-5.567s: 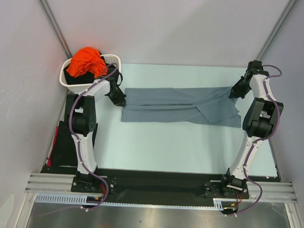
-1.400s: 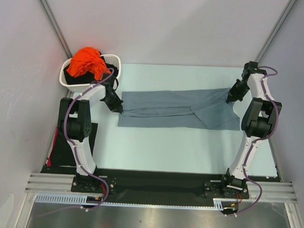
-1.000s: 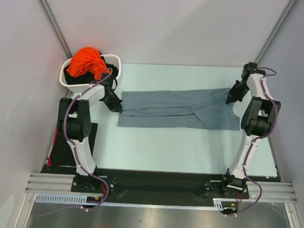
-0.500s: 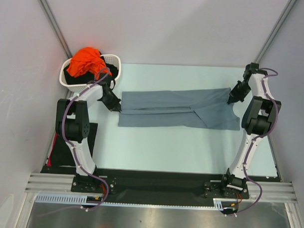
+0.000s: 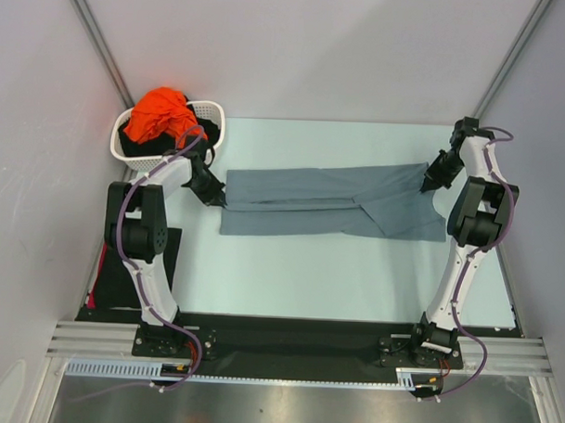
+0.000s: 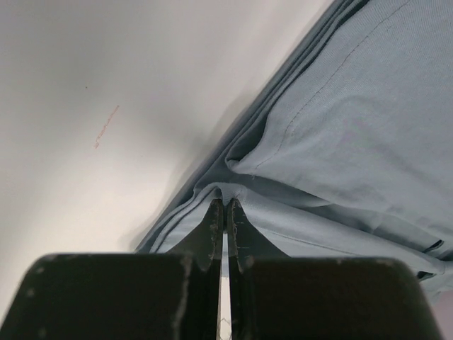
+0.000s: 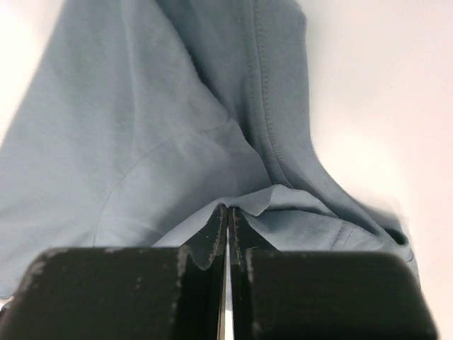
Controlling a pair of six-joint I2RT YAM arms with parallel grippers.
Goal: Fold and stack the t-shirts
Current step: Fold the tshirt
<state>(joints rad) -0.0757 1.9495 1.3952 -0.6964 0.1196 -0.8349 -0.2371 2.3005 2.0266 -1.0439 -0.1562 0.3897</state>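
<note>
- You have the grey t-shirt [image 5: 329, 202] lying on the pale table [image 5: 336, 278]. It is stretched into a long band from 9 o'clock to 3 o'clock across the far half of the surface.
- In the top view the shirt is doubled lengthwise, with layered edges along its 6 o'clock side. Its 3 o'clock end is the broader one, and a slanting fold crosses it there.
- Your left gripper [image 5: 218, 200] sits at the shirt's 9 o'clock end, down at table level.
- In the left wrist view the left gripper [image 6: 224, 209] has its two fingers drawn almost together. A small ridge of grey fabric is nipped between their tips, so it is clamped on the shirt.
- In that same view several stacked layers of cloth fan away toward 1 o'clock, and bare table lies toward 10 o'clock.
- Your right gripper [image 5: 425, 186] is at the shirt's 3 o'clock end, on the corner nearest 12 o'clock.
- In the right wrist view the right gripper [image 7: 226, 212] likewise has its fingers pressed close. A peak of fabric is caught between the tips, so it too is gripping the shirt.
- A stitched hem runs up toward 12 o'clock just beyond that pinch.
- The white basket [image 5: 212, 112] stands at the table's 10 o'clock corner, just beyond the left arm's elbow.
- An orange garment [image 5: 161, 114] is heaped above the basket's rim, with a dark cloth [image 5: 131, 149] under it.
</note>
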